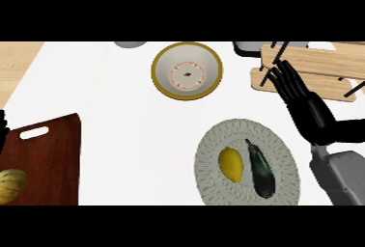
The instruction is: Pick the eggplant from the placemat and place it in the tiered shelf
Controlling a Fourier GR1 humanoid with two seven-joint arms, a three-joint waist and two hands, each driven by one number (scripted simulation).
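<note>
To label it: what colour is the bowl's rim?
Yellow-gold, on the bowl, seen in the head view.

Eggplant (261,170) and lemon (230,164) side by side on round placemat (212,144), white tabletop (114,87). Right hand (296,89), fingers straight, over wooden tiered shelf (314,60); bowl (187,70) left of it

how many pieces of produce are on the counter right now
3. A yellow lemon and a dark eggplant lie side by side on the round placemat. A striped squash sits on the wooden cutting board at the left edge, partly cut off.
</note>
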